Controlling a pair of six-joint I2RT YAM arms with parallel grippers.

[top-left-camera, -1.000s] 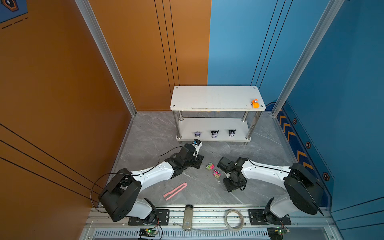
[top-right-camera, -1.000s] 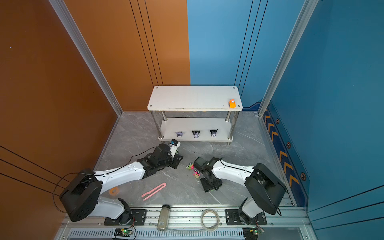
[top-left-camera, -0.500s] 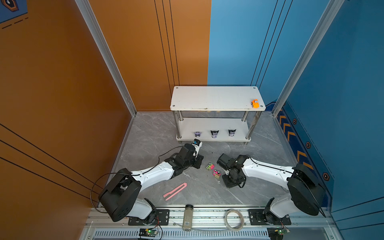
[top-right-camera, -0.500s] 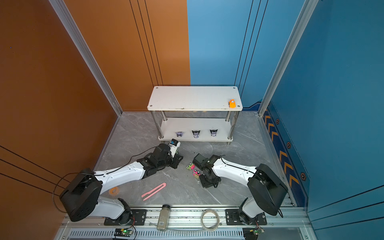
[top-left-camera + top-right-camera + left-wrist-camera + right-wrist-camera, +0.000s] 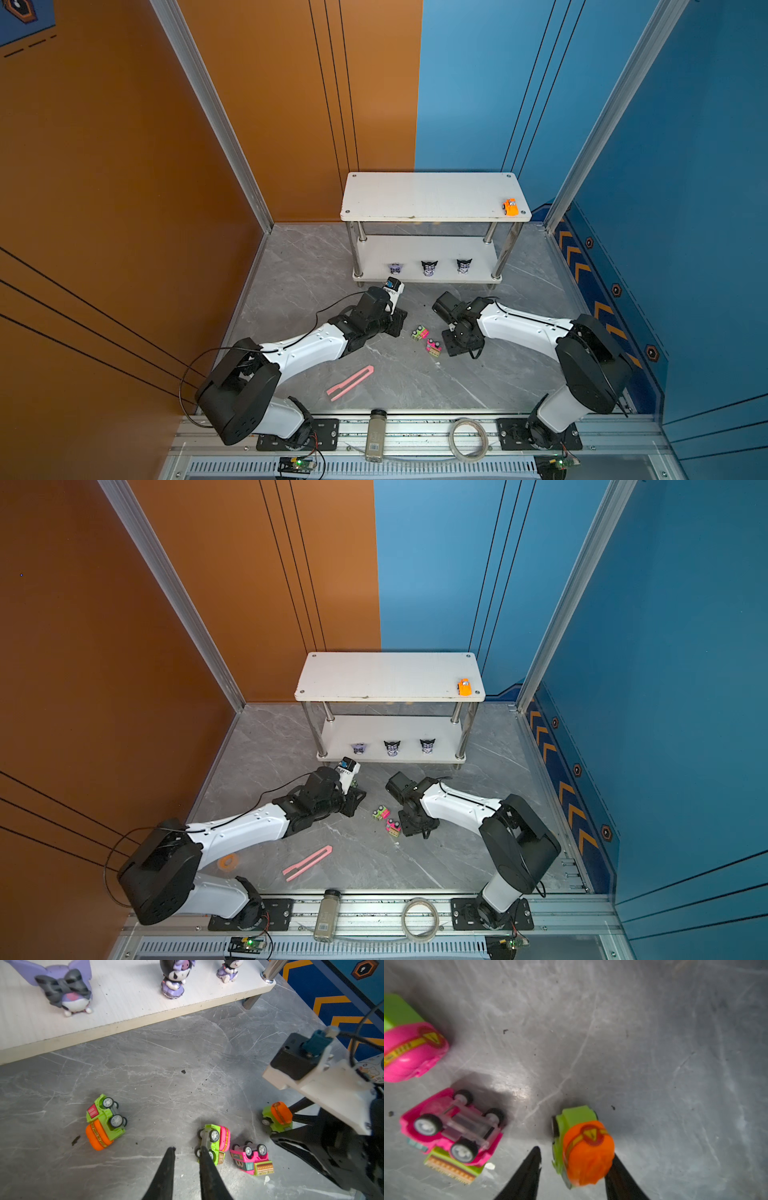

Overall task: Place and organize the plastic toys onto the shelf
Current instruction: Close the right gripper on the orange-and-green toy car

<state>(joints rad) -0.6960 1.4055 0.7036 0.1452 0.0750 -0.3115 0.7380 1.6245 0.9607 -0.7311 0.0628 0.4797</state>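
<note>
Compared with a second ago, the right claw is found shifted slightly toward 12 o'clock in both top views. It is now set astride a small green plastic toy car with an orange back. Its jaws are parted and a gap is seen on one side of the car, so nothing is judged gripped yet. The left claw is unchanged: narrowly parted, empty, one tip just beside a green-and-pink toy car. An overturned pink toy car and another green-and-orange car are also left on the grey marbled bench, at 6 o'clock of the white two-tier shelf with chrome legs. One orange toy car is seen at the 3 o'clock end of the top tier, and three purple-and-black figurines are lined up on the lower tier. The next pick is thus judged to be set up, with four cars outstanding.
</note>
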